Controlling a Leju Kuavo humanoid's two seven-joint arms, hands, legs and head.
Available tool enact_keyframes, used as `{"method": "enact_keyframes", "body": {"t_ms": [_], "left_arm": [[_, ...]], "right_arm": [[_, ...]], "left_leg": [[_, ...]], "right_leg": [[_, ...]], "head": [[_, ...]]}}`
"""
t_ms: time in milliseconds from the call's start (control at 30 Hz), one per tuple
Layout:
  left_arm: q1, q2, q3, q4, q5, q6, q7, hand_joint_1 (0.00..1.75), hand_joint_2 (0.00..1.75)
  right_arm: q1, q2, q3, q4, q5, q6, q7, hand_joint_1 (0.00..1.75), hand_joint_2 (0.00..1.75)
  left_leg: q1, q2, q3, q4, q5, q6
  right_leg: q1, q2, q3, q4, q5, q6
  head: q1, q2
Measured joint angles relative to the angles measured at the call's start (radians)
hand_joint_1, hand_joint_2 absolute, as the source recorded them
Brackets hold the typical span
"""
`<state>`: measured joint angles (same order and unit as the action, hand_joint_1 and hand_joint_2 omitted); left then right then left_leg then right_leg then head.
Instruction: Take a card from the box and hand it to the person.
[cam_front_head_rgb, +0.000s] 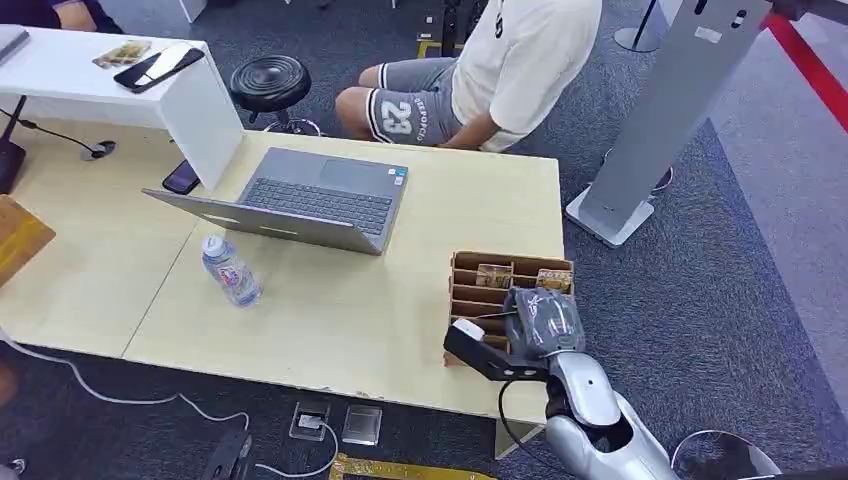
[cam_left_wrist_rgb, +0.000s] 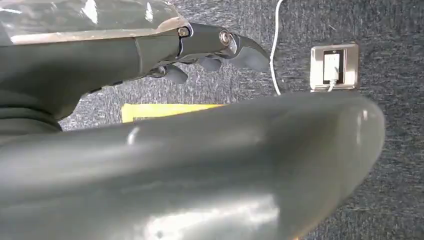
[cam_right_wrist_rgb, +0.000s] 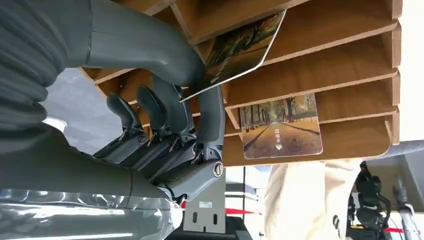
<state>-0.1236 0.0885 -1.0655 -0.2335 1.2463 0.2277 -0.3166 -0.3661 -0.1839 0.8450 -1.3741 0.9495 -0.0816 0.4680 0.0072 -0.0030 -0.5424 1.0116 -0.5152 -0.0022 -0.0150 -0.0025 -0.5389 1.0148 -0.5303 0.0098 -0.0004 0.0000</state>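
Note:
A wooden slotted card box (cam_front_head_rgb: 478, 292) stands at the table's front right corner. My right hand (cam_front_head_rgb: 545, 320) hovers right over it. In the right wrist view the thumb and a finger of my right hand (cam_right_wrist_rgb: 170, 125) pinch the edge of a card (cam_right_wrist_rgb: 245, 45) printed with trees, which leans out of a slot of the box (cam_right_wrist_rgb: 350, 60). A second card (cam_right_wrist_rgb: 280, 125) with a tree-lined road stands in another slot. The person (cam_front_head_rgb: 500, 70) in a white shirt sits at the table's far side. My left hand (cam_left_wrist_rgb: 210, 50) hangs over the floor, holding nothing.
On the table (cam_front_head_rgb: 330, 320) an open laptop (cam_front_head_rgb: 310, 195) stands in the middle, a water bottle (cam_front_head_rgb: 230, 270) on its near side, and a phone (cam_front_head_rgb: 181, 177) by a white riser (cam_front_head_rgb: 100, 75). A stool (cam_front_head_rgb: 270, 82) and a white stand (cam_front_head_rgb: 670, 110) are behind.

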Motion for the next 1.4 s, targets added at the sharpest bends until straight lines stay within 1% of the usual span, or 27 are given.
{"method": "enact_keyframes", "body": {"t_ms": [100,233,400,567,833,967,1067,1100,1200,1267,1300,1367,1400], "left_arm": [[0.000,0.000,0.000,0.000,0.001,0.000,0.000,0.00,0.00],[0.002,0.000,0.000,0.000,0.003,0.000,0.002,0.00,0.00],[0.009,0.000,0.000,0.000,0.010,0.000,0.002,0.00,0.00],[0.017,0.000,0.000,0.000,0.019,0.000,0.002,0.00,0.00],[0.020,0.000,0.000,0.000,0.020,0.000,0.002,0.00,0.00],[0.020,-0.001,0.000,0.000,0.021,0.000,0.002,0.00,0.00],[0.020,-0.002,0.000,0.000,0.021,0.000,0.002,0.00,0.00],[0.020,-0.002,0.000,0.000,0.021,0.000,0.002,0.00,0.00],[0.017,-0.005,0.000,0.000,0.018,0.000,0.002,0.00,0.00],[0.014,-0.008,0.000,0.000,0.016,0.000,0.004,0.00,0.00],[0.012,-0.010,0.000,0.000,0.010,0.000,0.008,0.00,0.00],[0.007,-0.014,0.000,0.000,0.000,0.000,0.012,0.00,0.00],[0.004,-0.016,0.000,0.000,-0.002,0.000,0.013,0.00,0.00]], "right_arm": [[0.000,0.000,-0.001,-0.008,-0.002,-0.002,0.003,1.50,1.75],[0.000,-0.002,-0.006,-0.031,-0.010,-0.023,0.015,1.50,1.75],[-0.002,-0.011,-0.037,-0.089,-0.011,-0.087,0.024,1.50,1.75],[-0.002,-0.026,-0.073,-0.165,-0.007,-0.126,0.033,1.50,1.75],[-0.005,-0.048,-0.112,-0.254,-0.008,-0.138,0.044,1.50,1.75],[-0.006,-0.054,-0.122,-0.274,-0.011,-0.145,0.043,1.50,1.75],[-0.008,-0.054,-0.126,-0.277,-0.015,-0.166,0.041,1.50,1.75],[-0.011,-0.054,-0.127,-0.275,-0.014,-0.186,0.035,1.50,1.75],[-0.034,-0.054,-0.137,-0.260,-0.006,-0.314,-0.008,1.50,1.75],[-0.046,-0.054,-0.146,-0.248,0.008,-0.379,-0.033,1.50,1.75],[-0.051,-0.053,-0.149,-0.236,0.032,-0.429,-0.049,1.50,1.75],[-0.065,-0.045,-0.160,-0.207,0.080,-0.562,-0.098,1.50,1.75],[-0.069,-0.039,-0.171,-0.195,0.097,-0.590,-0.126,1.50,1.75]], "left_leg": [[0.000,0.000,0.000,0.000,0.000,0.000],[0.000,0.000,0.000,0.000,0.000,0.000],[0.000,0.000,0.000,0.000,0.000,0.000],[0.000,0.000,0.000,0.000,0.000,0.000],[0.000,0.000,0.000,0.000,0.000,0.000],[0.000,0.000,0.000,0.000,0.000,0.000],[0.000,0.000,0.000,0.000,0.000,0.000],[0.000,0.000,0.000,0.000,0.000,0.000],[0.000,0.000,0.000,0.000,0.000,0.000],[0.000,0.000,0.000,0.000,0.000,0.000],[0.000,0.000,0.000,0.000,0.000,0.000],[0.000,0.000,0.000,0.000,0.000,0.000],[0.000,0.000,0.000,0.000,0.000,0.000]], "right_leg": [[0.000,0.000,0.000,0.000,0.000,0.000],[0.000,0.000,0.000,0.000,0.000,0.000],[0.000,0.000,0.000,0.000,0.000,0.000],[0.000,0.000,0.000,0.000,0.000,0.000],[0.000,0.000,0.000,0.000,0.000,0.000],[0.000,0.000,0.000,0.000,0.000,0.000],[0.000,0.000,0.000,0.000,0.000,0.000],[0.000,0.000,0.000,0.000,0.000,0.000],[0.000,0.000,0.000,0.000,0.000,0.000],[0.000,0.000,0.000,0.000,0.000,0.000],[0.000,0.000,0.000,0.000,0.000,0.000],[0.000,0.000,0.000,0.000,0.000,0.000],[0.000,0.000,0.000,0.000,0.000,0.000]], "head": [[0.000,0.000],[0.000,0.000],[0.000,0.000],[0.000,0.000],[0.000,0.000],[0.000,0.000],[0.000,0.000],[0.000,0.000],[0.000,0.000],[0.000,0.000],[0.000,0.000],[0.000,0.000],[0.000,0.000]]}}
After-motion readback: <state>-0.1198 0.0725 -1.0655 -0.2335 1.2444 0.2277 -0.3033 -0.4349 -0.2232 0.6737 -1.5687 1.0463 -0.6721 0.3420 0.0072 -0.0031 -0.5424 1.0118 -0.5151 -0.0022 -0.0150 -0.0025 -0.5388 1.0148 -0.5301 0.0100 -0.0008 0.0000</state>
